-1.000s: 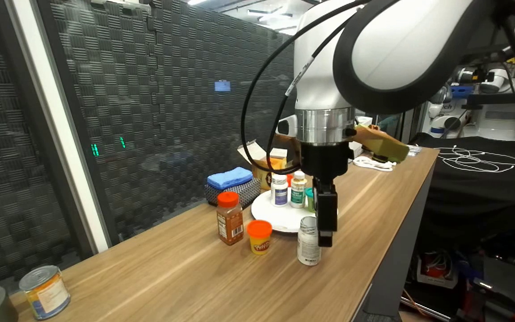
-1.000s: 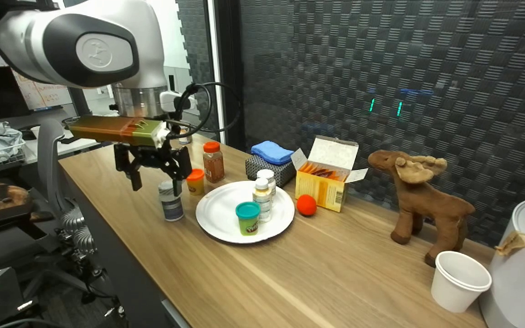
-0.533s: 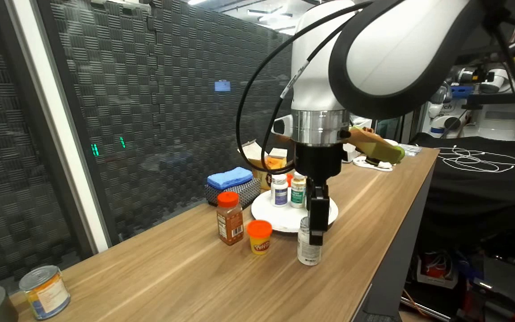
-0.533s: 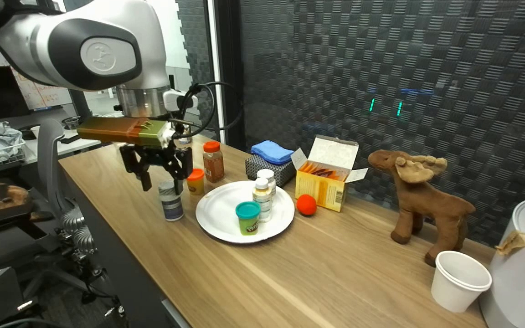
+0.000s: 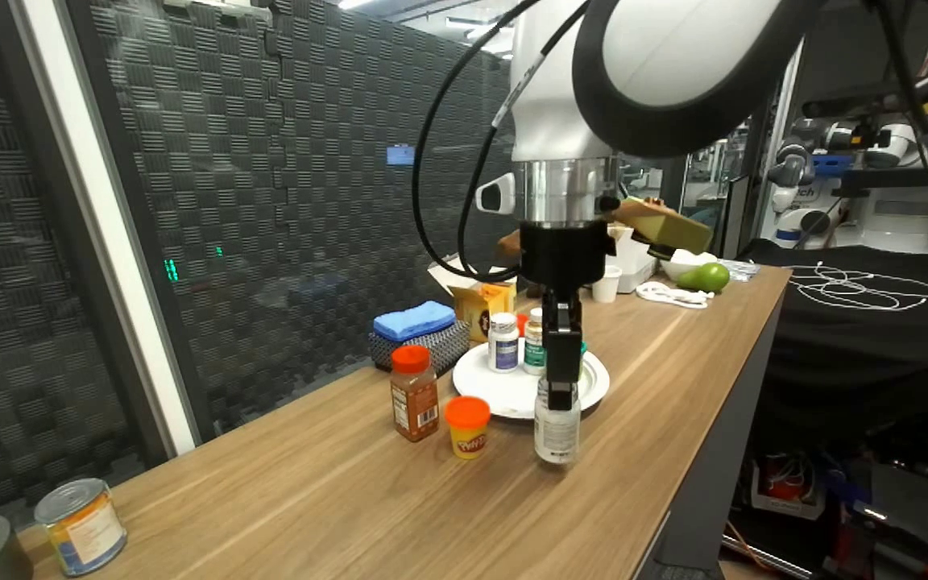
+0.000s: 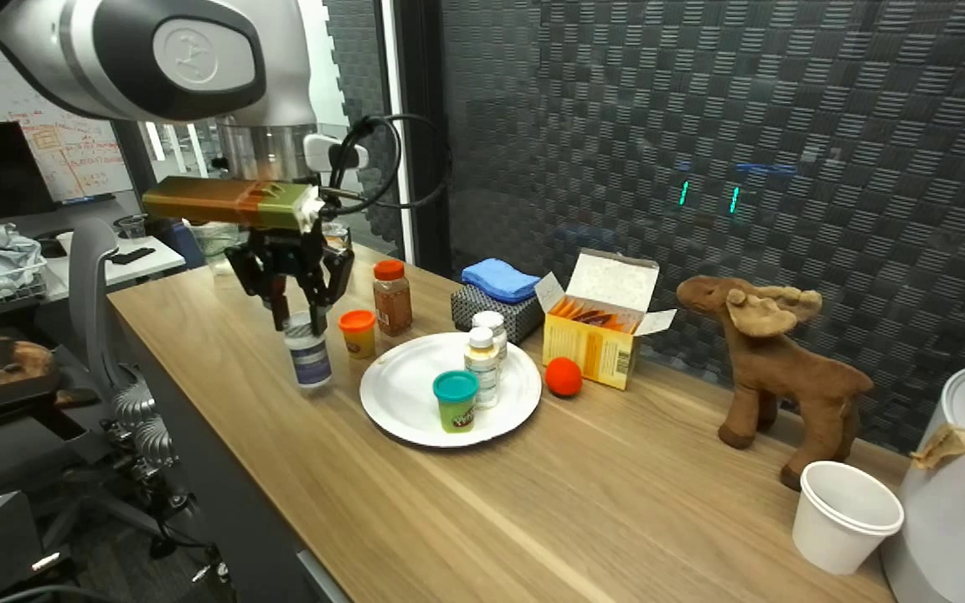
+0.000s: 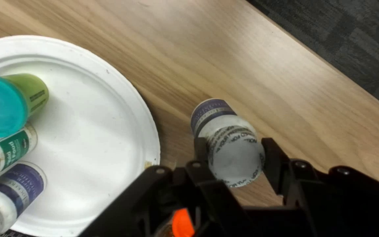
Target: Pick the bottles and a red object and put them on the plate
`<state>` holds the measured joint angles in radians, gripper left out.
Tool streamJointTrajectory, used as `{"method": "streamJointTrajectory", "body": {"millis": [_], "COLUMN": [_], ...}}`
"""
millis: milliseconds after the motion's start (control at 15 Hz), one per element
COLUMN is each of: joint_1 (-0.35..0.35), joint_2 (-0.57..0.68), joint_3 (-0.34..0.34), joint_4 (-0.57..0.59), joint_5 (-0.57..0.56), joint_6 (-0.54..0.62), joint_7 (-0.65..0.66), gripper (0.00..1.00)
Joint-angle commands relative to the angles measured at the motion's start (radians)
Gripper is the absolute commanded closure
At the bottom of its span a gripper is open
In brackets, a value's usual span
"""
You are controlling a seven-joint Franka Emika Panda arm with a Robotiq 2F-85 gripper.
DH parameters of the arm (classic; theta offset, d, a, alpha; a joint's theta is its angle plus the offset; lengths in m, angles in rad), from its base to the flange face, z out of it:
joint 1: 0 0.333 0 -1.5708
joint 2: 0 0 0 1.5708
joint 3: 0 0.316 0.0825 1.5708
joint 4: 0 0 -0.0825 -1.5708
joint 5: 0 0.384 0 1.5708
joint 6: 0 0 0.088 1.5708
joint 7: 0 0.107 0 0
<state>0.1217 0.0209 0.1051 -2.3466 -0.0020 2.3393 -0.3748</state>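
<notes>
Right, closest in: the claw (image 7: 235,149) is pinching a white bottle (image 6: 308,362) by the top, fingers (image 7: 276,164) either side, w/ its base seemingly just off the table (image 6: 298,435). Prob. the start of the carry. Main worry: the hold's only up high, so a jerk or a knock low down could make the bottle swing or slip.

Clock's centred on that bottle, per an exterior view. Near, approx. 2 o'clock: the orange-lidded tub (image 6: 358,335), off the plate (image 6: 399,394); if the carry drifts toward 1, a finger could clip it. Beyond it, btwn 1 & 2: a red-brown jar (image 6: 392,303) w/ orange lid, also off the plate.

Farther, btwn 3 & 4: the plate itself. Bottle's v. low rn, so straight across could catch the rim & tip the bottle; more height 1st, I'd say. Overshoot and it'd hit the teal-lidded tub (image 6: 456,406) at the plate's 6, or the front bottle (image 6: 482,373) and rear bottle (image 6: 489,322) at its 3, toppling them.

Farthest, 3 o'clock, just beyond the rim: a red ball (image 6: 564,377) by the yellow box (image 6: 587,347). Can't tell if it or the orange-lidded tub is the task's red obj.; the ball could roll away if nudged.
</notes>
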Motion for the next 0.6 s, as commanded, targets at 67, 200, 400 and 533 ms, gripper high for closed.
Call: {"method": "streamJointTrajectory", "body": {"millis": [67, 200, 400, 533], "joint_1": [-0.002, -0.006, -0.015, -0.024], "joint_2": [-0.026, 0.001, 0.051, 0.090], "joint_3": [0.005, 0.001, -0.006, -0.014], "joint_4": [0.098, 0.147, 0.201, 0.232], "joint_5": [0.013, -0.002, -0.016, -0.031], "joint_6": [-0.124, -0.125, -0.094, -0.076], "joint_7": [0.009, 0.022, 0.031, 0.047], "gripper": [0.81, 0.81, 0.81, 0.81]}}
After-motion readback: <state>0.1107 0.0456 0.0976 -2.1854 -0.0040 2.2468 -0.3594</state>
